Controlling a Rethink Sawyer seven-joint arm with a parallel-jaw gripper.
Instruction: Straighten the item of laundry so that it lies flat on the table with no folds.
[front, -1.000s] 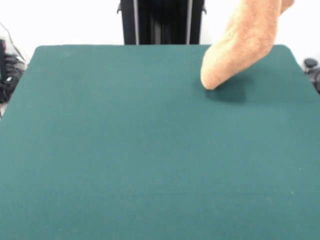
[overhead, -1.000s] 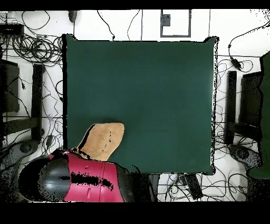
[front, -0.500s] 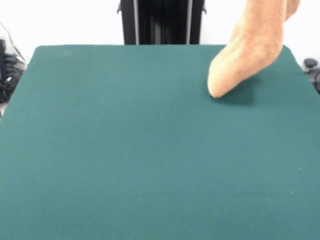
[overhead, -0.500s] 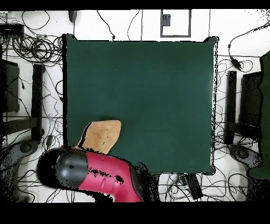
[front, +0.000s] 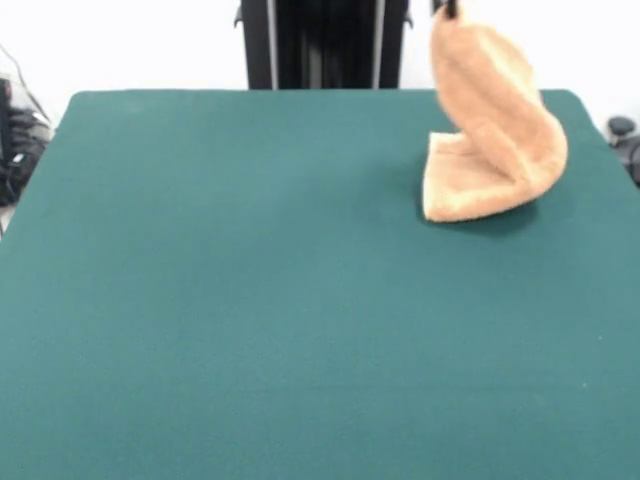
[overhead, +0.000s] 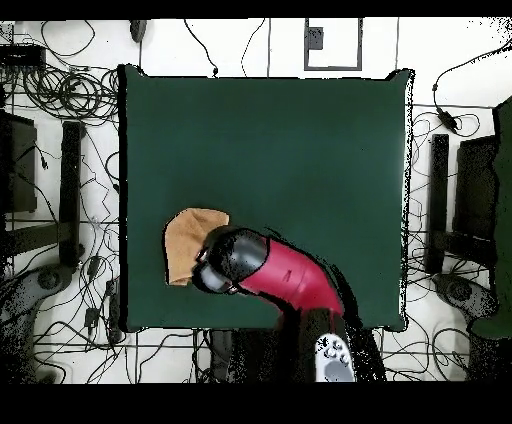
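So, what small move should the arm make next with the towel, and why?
Probably draw the held top of the towel sideways while lowering it. Its lower part already rests folded on the table, and the rest stands curled above, so dropping it straight down would likely stack it on that fold.

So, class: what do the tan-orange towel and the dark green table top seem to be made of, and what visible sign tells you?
The tan-orange towel looks like soft terry cloth: its surface is fuzzy and matte, and it bends in a limp curve with one end raised. The dark green table top looks like felt or a similar fabric covering: flat, even, with no shine. What lies beneath it cannot be told.
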